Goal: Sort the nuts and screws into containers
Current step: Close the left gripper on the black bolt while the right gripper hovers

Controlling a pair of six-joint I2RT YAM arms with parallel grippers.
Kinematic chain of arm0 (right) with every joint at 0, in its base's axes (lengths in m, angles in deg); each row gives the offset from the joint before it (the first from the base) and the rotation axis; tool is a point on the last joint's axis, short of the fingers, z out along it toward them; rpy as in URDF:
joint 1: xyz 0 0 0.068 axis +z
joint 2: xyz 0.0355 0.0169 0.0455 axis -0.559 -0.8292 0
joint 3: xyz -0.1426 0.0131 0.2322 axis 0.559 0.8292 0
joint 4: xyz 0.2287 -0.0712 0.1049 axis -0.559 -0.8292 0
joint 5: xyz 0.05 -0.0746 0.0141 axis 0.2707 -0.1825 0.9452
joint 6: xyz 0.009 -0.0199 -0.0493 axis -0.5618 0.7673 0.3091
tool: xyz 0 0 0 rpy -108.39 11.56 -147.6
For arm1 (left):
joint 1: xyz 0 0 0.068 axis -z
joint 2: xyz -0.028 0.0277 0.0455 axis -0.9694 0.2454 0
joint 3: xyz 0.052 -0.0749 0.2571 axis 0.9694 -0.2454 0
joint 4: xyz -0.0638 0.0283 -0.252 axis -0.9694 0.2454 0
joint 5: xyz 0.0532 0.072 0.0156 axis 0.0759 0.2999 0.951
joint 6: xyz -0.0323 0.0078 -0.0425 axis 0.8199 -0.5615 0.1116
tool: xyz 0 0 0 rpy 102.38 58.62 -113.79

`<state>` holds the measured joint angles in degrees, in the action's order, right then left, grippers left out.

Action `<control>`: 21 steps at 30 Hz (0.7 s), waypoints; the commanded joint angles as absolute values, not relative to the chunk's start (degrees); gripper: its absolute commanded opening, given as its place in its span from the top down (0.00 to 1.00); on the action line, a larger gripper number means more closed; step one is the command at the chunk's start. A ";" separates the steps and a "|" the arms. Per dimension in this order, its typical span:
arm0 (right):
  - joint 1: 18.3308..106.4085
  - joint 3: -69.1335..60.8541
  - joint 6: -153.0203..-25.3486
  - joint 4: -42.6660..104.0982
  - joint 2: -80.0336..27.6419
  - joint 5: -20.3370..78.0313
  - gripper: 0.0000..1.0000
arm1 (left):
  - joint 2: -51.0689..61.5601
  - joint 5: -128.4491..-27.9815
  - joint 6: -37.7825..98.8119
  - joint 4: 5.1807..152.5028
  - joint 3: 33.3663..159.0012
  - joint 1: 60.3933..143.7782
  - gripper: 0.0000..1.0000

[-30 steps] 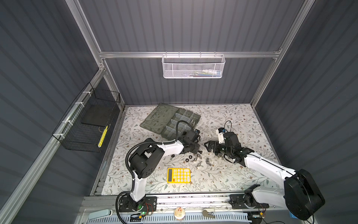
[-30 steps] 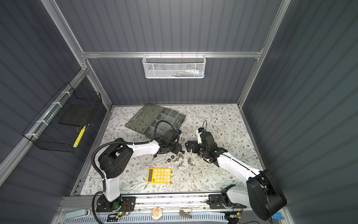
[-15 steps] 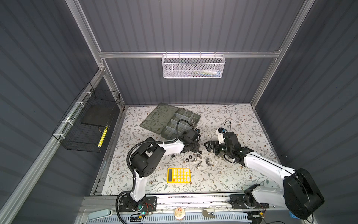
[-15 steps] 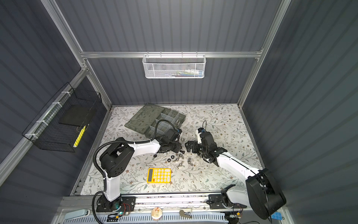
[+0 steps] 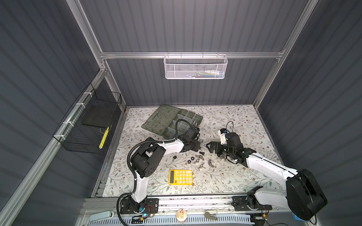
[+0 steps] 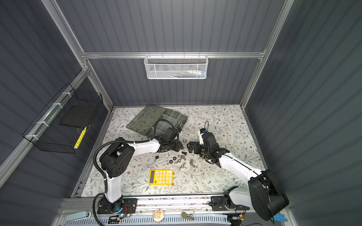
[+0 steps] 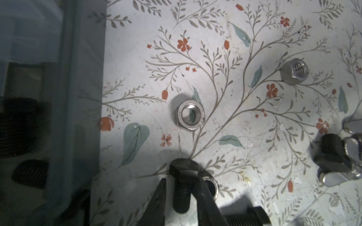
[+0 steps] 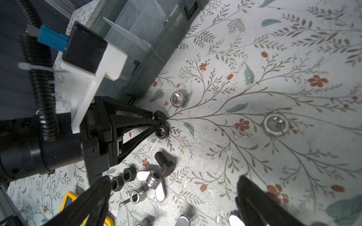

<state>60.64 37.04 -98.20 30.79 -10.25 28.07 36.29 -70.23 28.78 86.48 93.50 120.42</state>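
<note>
Beside the grey-green plastic organiser box (image 5: 156,121): left gripper (image 7: 181,176) stood part open around a black screw (image 7: 181,197).
Right gripper (image 5: 212,149): spread, empty.
Compartments (image 5: 185,117): few parts inside.
Mat (image 5: 235,176): most nuts (image 7: 189,114) lay unsorted.

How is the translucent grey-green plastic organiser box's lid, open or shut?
Open: the lid lies flat beside the uncovered compartments.

2 robot arms (image 5: 172,146) (image 5: 264,164), 1 organiser box (image 5: 156,121), 1 yellow calculator (image 5: 180,177), 2 wall baskets (image 5: 195,68) (image 5: 88,127)
</note>
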 commanded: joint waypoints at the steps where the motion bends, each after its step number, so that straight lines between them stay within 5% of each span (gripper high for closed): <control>1: 60.43 35.68 -97.82 30.30 -10.90 28.64 0.01 | 37.30 -71.80 30.84 86.23 93.75 119.35 0.72; 21: 60.30 35.73 -97.85 30.36 -11.10 28.99 0.01 | 36.82 -74.24 33.97 81.96 91.93 117.15 0.72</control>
<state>60.49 36.99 -98.20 30.66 -10.99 28.44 37.12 -73.40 32.39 82.94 92.63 117.93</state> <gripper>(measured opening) 0.993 0.282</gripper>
